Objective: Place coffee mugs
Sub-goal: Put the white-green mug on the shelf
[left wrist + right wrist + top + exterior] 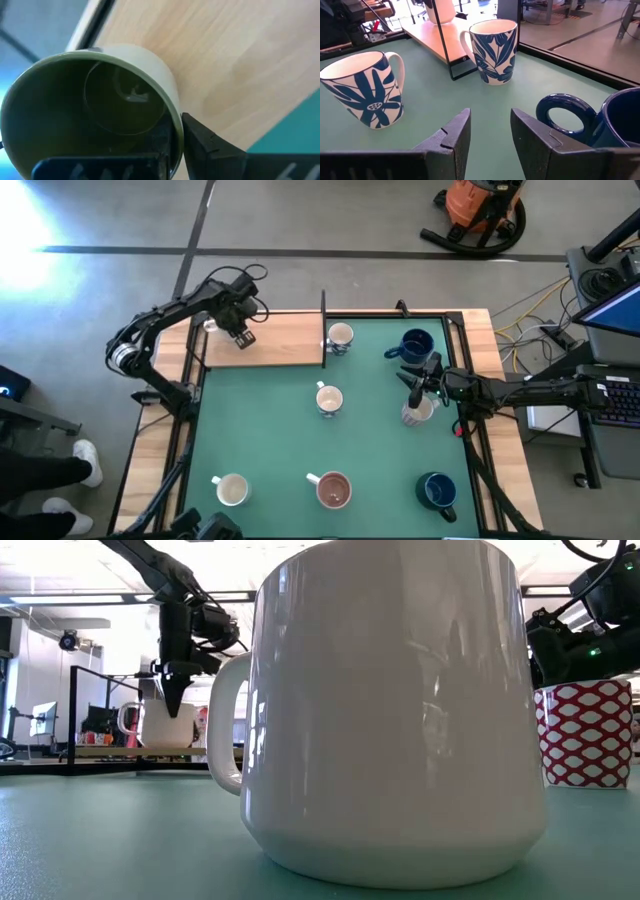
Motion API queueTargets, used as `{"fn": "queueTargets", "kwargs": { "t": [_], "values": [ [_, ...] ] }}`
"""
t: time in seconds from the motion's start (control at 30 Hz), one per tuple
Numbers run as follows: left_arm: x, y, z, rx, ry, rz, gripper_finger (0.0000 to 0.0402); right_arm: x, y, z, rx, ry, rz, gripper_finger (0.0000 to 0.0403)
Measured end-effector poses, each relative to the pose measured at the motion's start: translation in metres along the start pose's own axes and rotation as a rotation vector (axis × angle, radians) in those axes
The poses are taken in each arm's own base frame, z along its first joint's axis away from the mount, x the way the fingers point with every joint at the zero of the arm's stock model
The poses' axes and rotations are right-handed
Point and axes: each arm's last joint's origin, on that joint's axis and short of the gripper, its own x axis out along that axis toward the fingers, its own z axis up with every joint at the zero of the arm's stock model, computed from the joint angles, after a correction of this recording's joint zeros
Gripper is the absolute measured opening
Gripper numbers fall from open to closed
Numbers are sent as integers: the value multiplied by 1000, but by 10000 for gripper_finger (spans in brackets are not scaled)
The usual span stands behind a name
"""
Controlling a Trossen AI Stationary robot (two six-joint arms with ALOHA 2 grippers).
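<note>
While the left gripper (231,326) holds the olive mug (95,107) over the wooden shelf (280,340), placing is under way.

Left jaws: clamped on the mug's rim, one finger inside, one outside. Right gripper (418,388): jaws narrowly parted, empty, over the green worktop (270,430) near a navy mug (415,345). Handling note: lower the mug level until its base meets the wood, well clear of the shelf edge, then release.

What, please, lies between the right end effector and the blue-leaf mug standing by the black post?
In the right wrist view, only bare green mat lies between the open right end effector and the blue-leaf mug.
</note>
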Motion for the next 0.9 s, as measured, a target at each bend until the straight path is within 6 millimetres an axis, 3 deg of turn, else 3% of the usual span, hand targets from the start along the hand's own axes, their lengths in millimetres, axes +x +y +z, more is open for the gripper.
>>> {"fn": "queueTargets", "kwargs": {
  "t": [0.9],
  "values": [
    [11, 30, -5, -182, 36, 98, 33, 0, 0, 0, 0, -1, 0, 128]
  ]
}}
